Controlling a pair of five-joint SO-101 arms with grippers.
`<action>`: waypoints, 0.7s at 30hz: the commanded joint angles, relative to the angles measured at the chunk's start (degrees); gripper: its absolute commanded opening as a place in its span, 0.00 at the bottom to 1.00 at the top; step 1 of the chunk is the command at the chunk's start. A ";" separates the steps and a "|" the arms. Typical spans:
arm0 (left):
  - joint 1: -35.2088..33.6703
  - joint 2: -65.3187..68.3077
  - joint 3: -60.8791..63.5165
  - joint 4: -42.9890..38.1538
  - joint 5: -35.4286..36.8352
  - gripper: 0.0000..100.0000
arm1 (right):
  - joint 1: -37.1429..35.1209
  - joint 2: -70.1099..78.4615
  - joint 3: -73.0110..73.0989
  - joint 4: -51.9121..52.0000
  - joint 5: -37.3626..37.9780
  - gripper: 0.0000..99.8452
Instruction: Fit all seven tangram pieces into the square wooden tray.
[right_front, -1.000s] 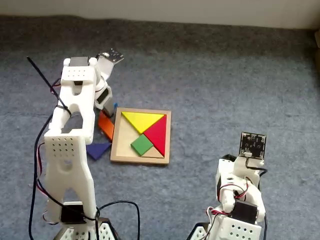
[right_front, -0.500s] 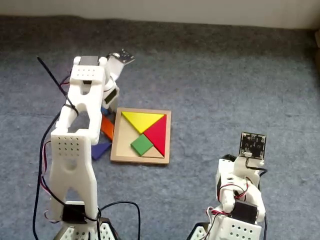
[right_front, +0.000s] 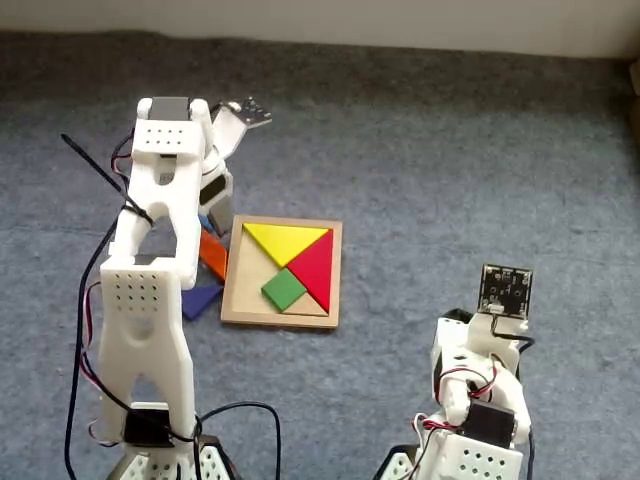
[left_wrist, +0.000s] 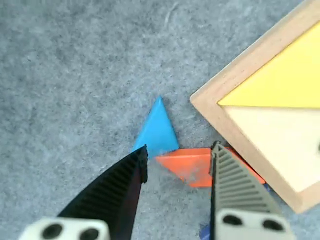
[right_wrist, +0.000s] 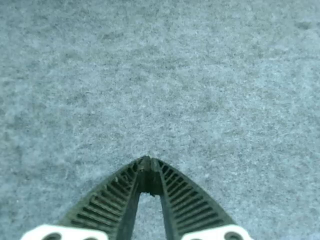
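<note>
Now left pincer (left_wrist: 180, 148) shifted farther out, spread above orange piece (left_wrist: 186, 167); right pincer (right_wrist: 149, 161) closed, unmoved.

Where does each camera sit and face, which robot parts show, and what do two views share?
High view: fixed above, looking down at the wooden tray; left arm and right arm show.
Left wrist view: on the left arm, looking down past its open left pincer at a light blue triangle.
Right wrist view: on the right arm, facing grey carpet; shut right pincer shows.
Shared: high and left wrist views both show tray, yellow triangle, orange piece.
</note>
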 joint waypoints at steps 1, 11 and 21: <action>-0.84 1.01 -2.42 -0.09 -1.67 0.22 | 0.57 -0.84 6.20 -1.19 -0.44 0.01; -4.26 6.90 -2.42 -4.57 -5.45 0.22 | 0.57 -0.84 6.20 -1.19 -0.44 0.01; -5.14 7.25 -2.42 -4.75 -6.77 0.21 | 0.48 -0.84 6.20 -1.19 -0.44 0.01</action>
